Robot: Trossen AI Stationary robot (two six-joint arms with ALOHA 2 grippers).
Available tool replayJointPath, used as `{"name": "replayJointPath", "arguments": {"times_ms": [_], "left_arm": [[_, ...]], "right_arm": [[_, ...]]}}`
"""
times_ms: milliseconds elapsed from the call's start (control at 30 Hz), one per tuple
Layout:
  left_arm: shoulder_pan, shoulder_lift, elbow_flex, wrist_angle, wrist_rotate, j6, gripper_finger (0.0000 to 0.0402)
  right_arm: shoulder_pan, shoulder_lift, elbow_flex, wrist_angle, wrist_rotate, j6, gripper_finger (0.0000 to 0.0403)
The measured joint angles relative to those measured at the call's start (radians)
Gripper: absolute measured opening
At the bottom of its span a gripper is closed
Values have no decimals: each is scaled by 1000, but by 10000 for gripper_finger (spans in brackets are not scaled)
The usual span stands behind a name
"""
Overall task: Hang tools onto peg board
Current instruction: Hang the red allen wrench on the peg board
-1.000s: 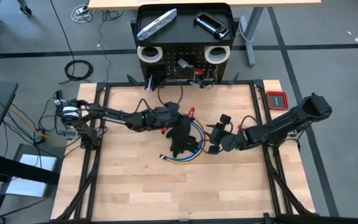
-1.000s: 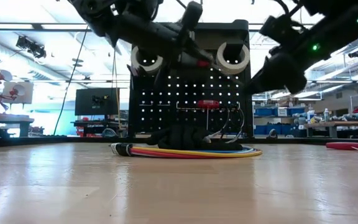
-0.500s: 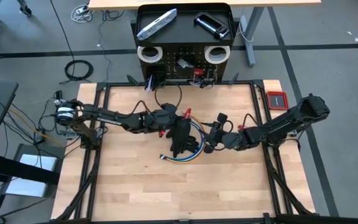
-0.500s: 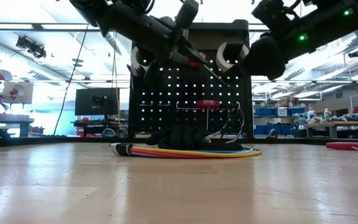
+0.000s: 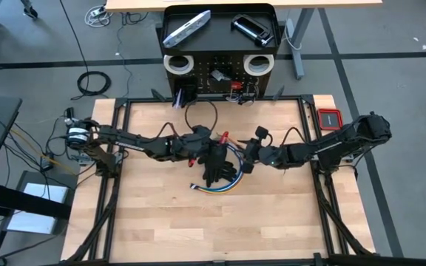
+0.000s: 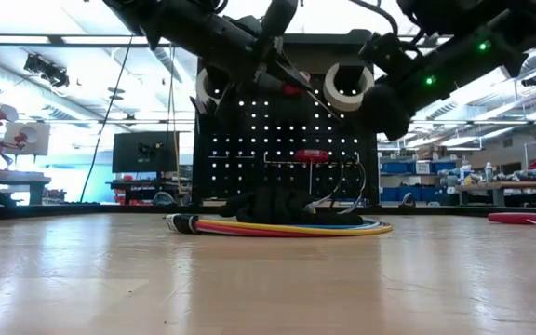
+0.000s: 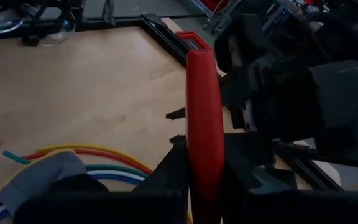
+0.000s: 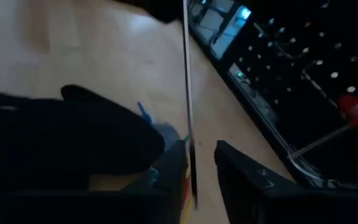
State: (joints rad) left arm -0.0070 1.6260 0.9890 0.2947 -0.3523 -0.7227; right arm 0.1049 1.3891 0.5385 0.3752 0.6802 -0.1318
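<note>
High view: at frame centre, the left gripper is clenched around a red-handled screwdriver. The right gripper has its fingers either side of the thin shaft, grip unclear. The peg board stands upper centre.

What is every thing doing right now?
Left gripper, shut on the red-handled screwdriver, above the table.
Right gripper, open, straddling the screwdriver's metal shaft.
Tape rolls, hanging on the peg board.
Flat bar, lying in the top tray.
Black clamp, lying in the top tray.
Cable coil, flat on the table.
</note>
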Motion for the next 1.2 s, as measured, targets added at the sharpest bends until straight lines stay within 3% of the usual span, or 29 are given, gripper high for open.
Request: {"name": "replayJointPath", "arguments": {"times_ms": [300,500,767,1033,1200], "left_arm": [[0,0,0,6,-20,12,50],[0,0,0,7,-21,12,50],[0,0,0,0,-20,12,50],[0,0,0,0,-19,17,50],[2,0,0,-17,22,64,74]], "right_arm": [[-9,0,0,-92,-4,-2,33],[-9,0,0,-60,33,-17,41],[-8,0,0,-16,7,-54,71],[-8,0,0,-25,-4,-56,13],[-8,0,0,-21,-8,-41,10]]}}
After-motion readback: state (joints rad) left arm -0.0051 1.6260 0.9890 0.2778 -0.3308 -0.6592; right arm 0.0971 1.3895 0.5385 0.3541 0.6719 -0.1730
